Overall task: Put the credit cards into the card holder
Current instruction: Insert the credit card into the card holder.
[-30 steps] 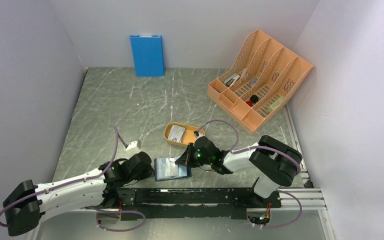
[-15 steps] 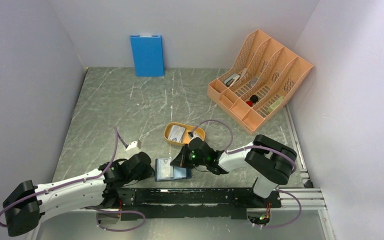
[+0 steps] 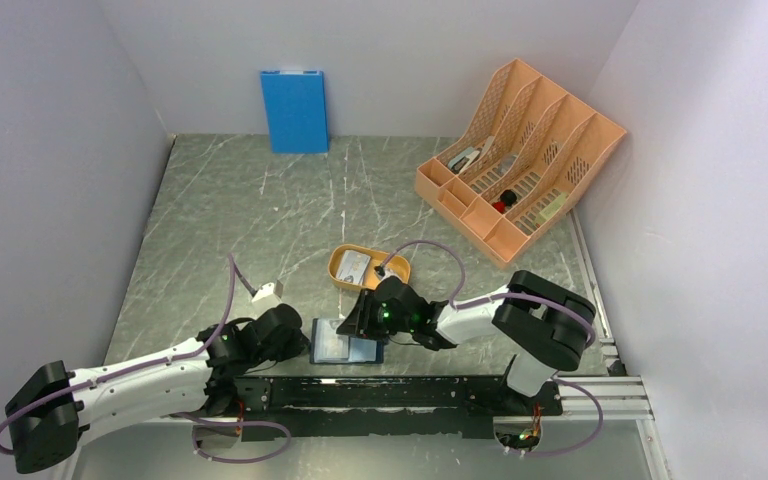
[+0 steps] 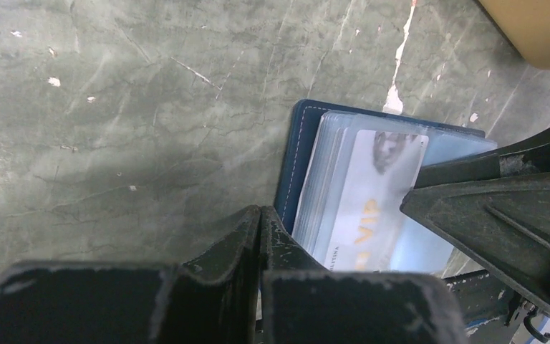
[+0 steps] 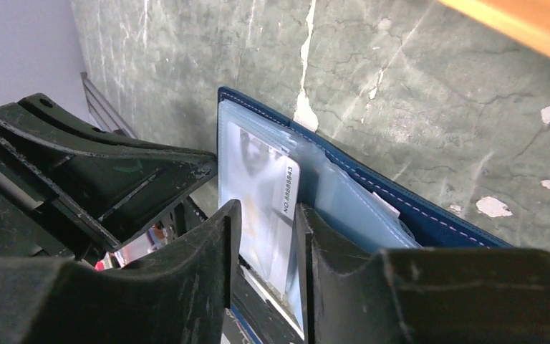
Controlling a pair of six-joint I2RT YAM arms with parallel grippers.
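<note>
The card holder [image 3: 364, 350] lies open on the table near the front edge, its navy rim [image 4: 297, 165] and clear pockets facing up. A grey-silver credit card [image 4: 372, 193] with orange print rests in its pockets, also seen in the right wrist view as the card [image 5: 258, 179]. My right gripper [image 5: 266, 215] hovers over that card with its jaws apart, touching neither side of it. My left gripper [image 4: 260, 215] is shut, its tips at the holder's left edge [image 3: 312, 342]. Whether it pinches the cover I cannot tell. Another card [image 3: 356, 266] lies in the orange tray [image 3: 397, 273].
A blue flat panel [image 3: 295, 110] leans on the back wall. An orange file organiser [image 3: 520, 160] with small items stands at the back right. The small white block [image 3: 265, 293] on a cable left of the tray is my left wrist camera. The black mounting rail [image 3: 410, 395] runs just in front of the holder.
The right gripper has moved a little left over the holder and its jaws have opened, leaving the card in the pockets. The left gripper has stayed shut at the holder's edge.
</note>
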